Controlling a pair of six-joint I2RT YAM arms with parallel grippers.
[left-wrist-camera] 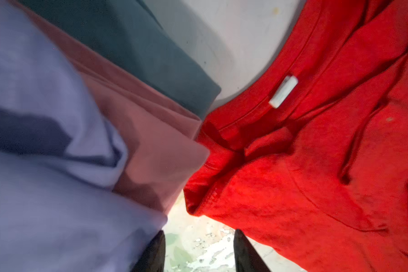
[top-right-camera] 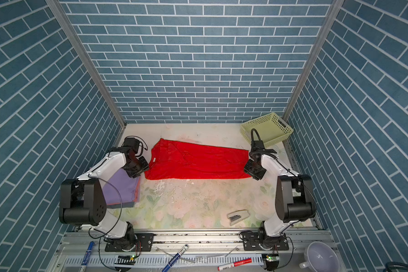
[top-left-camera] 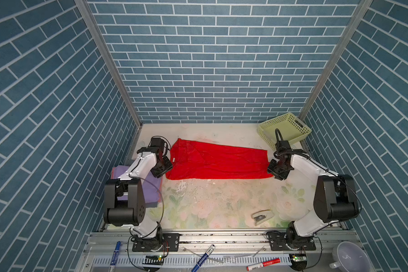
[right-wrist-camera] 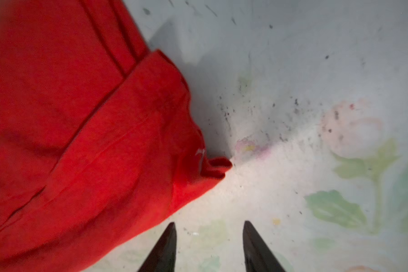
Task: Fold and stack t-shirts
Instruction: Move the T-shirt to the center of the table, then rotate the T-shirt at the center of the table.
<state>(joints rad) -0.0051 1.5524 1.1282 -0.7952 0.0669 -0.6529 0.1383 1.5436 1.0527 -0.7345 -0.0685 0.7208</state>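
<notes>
A bright red t-shirt point(top-left-camera: 217, 162) point(top-right-camera: 196, 162) lies across the table as a long folded strip, collar end to the left. My left gripper point(top-left-camera: 163, 168) point(left-wrist-camera: 199, 232) hovers at that collar end, jaws open with only bare table between them. In the left wrist view the red t-shirt point(left-wrist-camera: 316, 164) lies beside a stack of folded t-shirts: lavender point(left-wrist-camera: 45, 188) on top, salmon-pink point(left-wrist-camera: 156, 153) under it, grey point(left-wrist-camera: 139, 47) lowest. My right gripper point(top-left-camera: 277, 170) point(right-wrist-camera: 209, 222) is open and empty beside the hem corner of the red t-shirt point(right-wrist-camera: 80, 141).
A pale yellow-green perforated basket point(top-left-camera: 284, 128) stands at the back right corner. A stapler point(top-left-camera: 262, 217) lies near the front right of the floral table cover. Markers point(top-left-camera: 203, 256) and a white mug point(top-left-camera: 350, 256) sit on the front rail.
</notes>
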